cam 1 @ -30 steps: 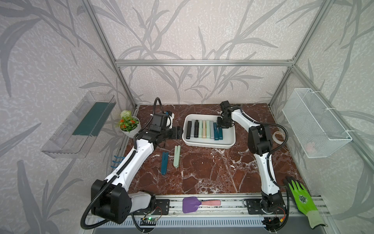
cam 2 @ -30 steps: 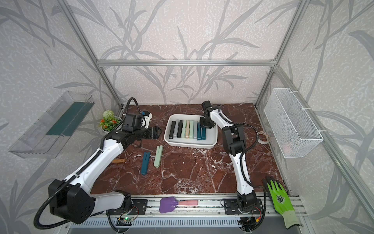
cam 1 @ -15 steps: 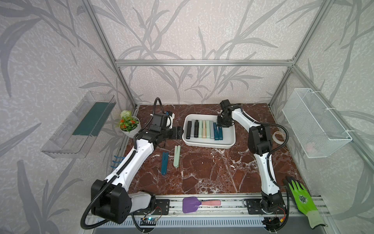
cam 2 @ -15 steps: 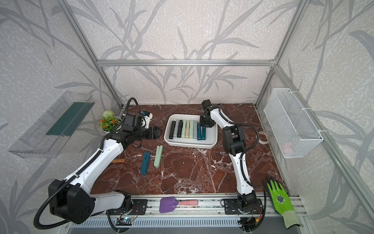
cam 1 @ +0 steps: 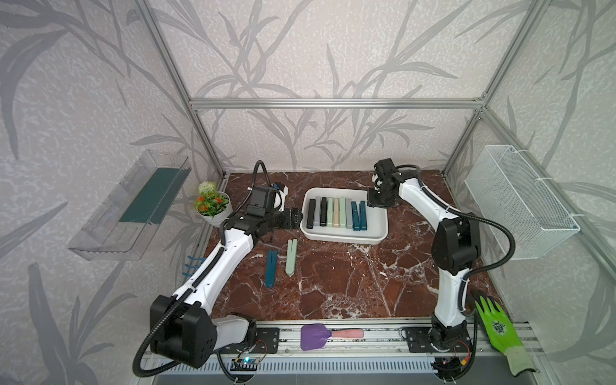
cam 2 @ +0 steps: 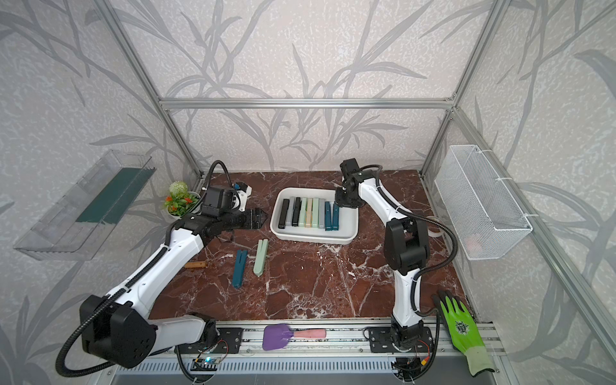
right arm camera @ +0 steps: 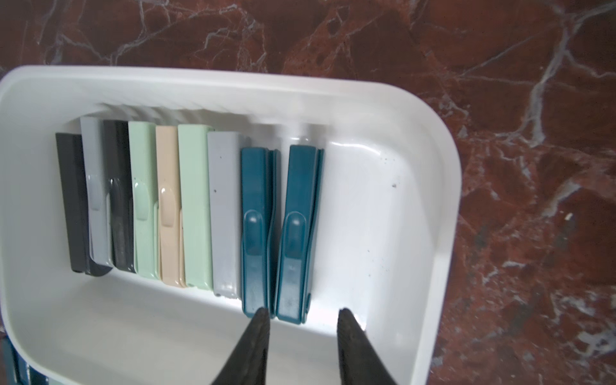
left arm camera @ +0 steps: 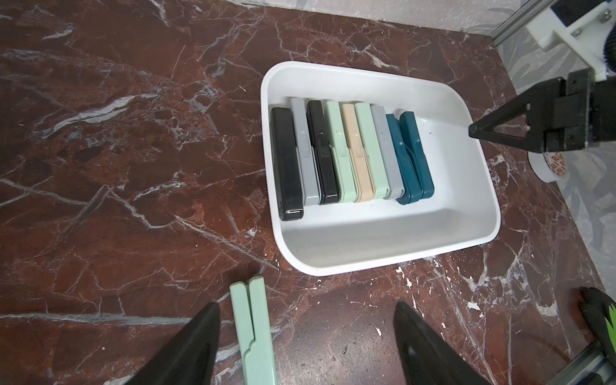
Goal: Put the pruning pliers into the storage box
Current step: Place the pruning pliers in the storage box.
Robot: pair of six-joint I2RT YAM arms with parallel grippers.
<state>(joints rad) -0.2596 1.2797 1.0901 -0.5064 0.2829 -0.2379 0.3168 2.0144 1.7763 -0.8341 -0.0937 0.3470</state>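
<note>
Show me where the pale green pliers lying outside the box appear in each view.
Top view: pale green pliers on the table, before the storage box.
Top view: same spot.
Left wrist: on the table, near the box's corner.
Right wrist: not in it.
Shared landmark: the storage box.

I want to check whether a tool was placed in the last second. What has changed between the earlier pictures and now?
The right gripper seems to have shifted slightly to the right, away from the row of nine pruning pliers in the storage box. Its jaws are apart and empty. Nothing was gripped or released. The left gripper, the teal pliers and the green pliers on the table stayed put.
</note>
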